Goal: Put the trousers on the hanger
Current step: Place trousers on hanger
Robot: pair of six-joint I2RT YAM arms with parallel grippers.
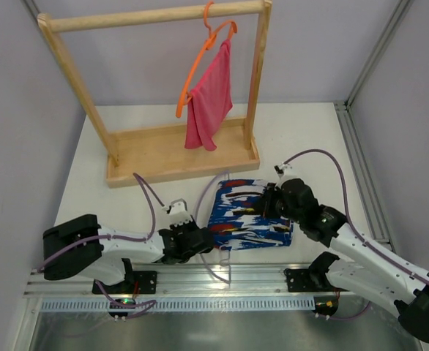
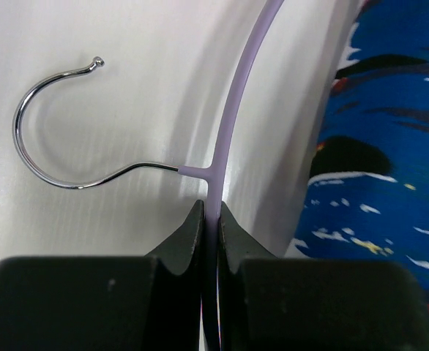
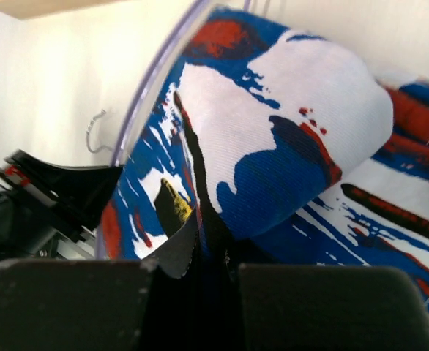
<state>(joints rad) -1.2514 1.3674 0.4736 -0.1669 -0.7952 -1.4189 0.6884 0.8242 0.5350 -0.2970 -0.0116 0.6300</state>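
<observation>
The trousers (image 1: 248,213) lie folded on the table between the two arms, printed in blue, white, red and black. The pale lilac hanger (image 2: 233,117) lies just left of them; its metal hook (image 2: 46,131) points away to the left. My left gripper (image 2: 209,212) is shut on the hanger's arm just below the hook's neck. In the top view this gripper (image 1: 213,241) sits at the trousers' near left corner. My right gripper (image 3: 209,245) is shut on a fold of the trousers (image 3: 288,139), at their far right side (image 1: 270,200). The hanger's arm (image 3: 145,99) runs along the cloth's left edge.
A wooden rack (image 1: 156,150) stands at the back of the table. An orange hanger (image 1: 200,62) with a pink cloth (image 1: 209,102) hangs from its top bar. A metal rail (image 1: 214,281) runs along the near edge.
</observation>
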